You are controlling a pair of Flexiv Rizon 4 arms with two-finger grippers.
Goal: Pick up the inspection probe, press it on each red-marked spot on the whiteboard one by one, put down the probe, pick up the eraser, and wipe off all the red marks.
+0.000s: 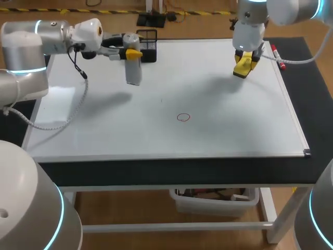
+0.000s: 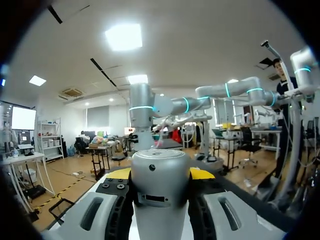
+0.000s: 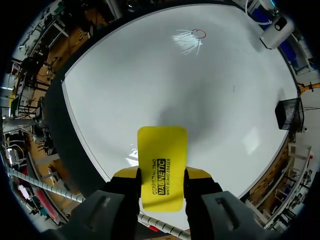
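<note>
Yellow eraser (image 3: 162, 150) sits clamped in the right claw (image 1: 243, 61), held above the whiteboard's (image 1: 218, 130) far right part. The left claw (image 1: 133, 53) is clamped on the grey probe (image 1: 133, 72) above the far left. One red circle (image 1: 183, 117) marks the middle.

Head, right above whiteboard (image 1: 208, 88), left seemingly level

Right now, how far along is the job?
Done: the yellow rectangular eraser is picked up, shut in the right pincer above the whiteboard. In hand: the left pincer holds the grey cylindrical probe aloft, not yet put down. Left: one red circle mark to wipe.
</note>
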